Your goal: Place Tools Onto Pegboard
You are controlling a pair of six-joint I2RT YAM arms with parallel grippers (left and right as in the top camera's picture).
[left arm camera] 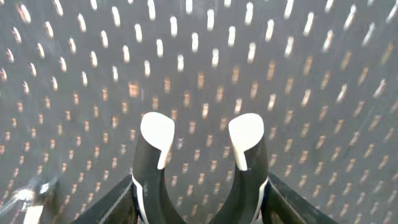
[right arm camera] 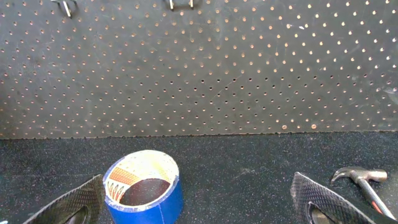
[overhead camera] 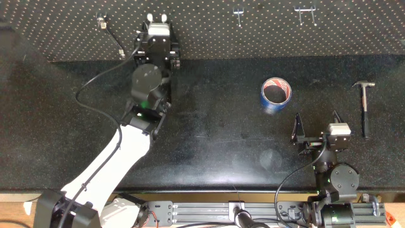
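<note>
The perforated pegboard (overhead camera: pixel 266 28) stands along the table's far edge. My left gripper (overhead camera: pixel 157 18) is up against the pegboard (left arm camera: pixel 199 56), part-closed on a black tool with two white-tipped handles (left arm camera: pixel 157 134). A blue tape roll (overhead camera: pixel 276 94) lies on the black table right of centre, and a hammer (overhead camera: pixel 364 107) lies at the far right. My right gripper (overhead camera: pixel 316 118) is held above the table's right side, open and empty. In the right wrist view the tape roll (right arm camera: pixel 143 186) sits just ahead of the right gripper (right arm camera: pixel 198 180), with the hammer (right arm camera: pixel 364 180) off to one side.
Two metal hooks (overhead camera: pixel 238 12) (overhead camera: pixel 305 12) stick out of the pegboard's right half. A thin dark tool with a metal end (overhead camera: pixel 111 37) sits against the board left of my left gripper. The black table (overhead camera: pixel 215 126) lies bare between the arms except for the tape roll.
</note>
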